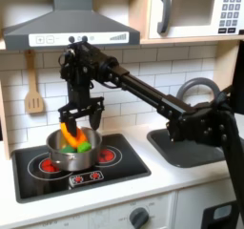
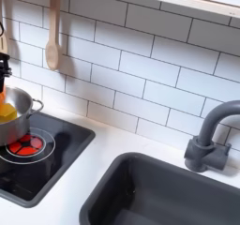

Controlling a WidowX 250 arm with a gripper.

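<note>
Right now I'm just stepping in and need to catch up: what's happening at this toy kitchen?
In the first exterior view, the black arm's gripper hangs over a silver pot on the stove, its fingers open by an orange carrot-like toy that sticks up out of the pot. Something green lies in the pot too. The gripper is not fully closed. A wooden spatula hangs on the tiled wall, and a sink with a grey faucet sits to the second exterior view's right.

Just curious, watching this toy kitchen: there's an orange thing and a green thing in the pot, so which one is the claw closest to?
The orange piece: the gripper stands open by it above the pot, while the green piece lies lower at the rim.
</note>
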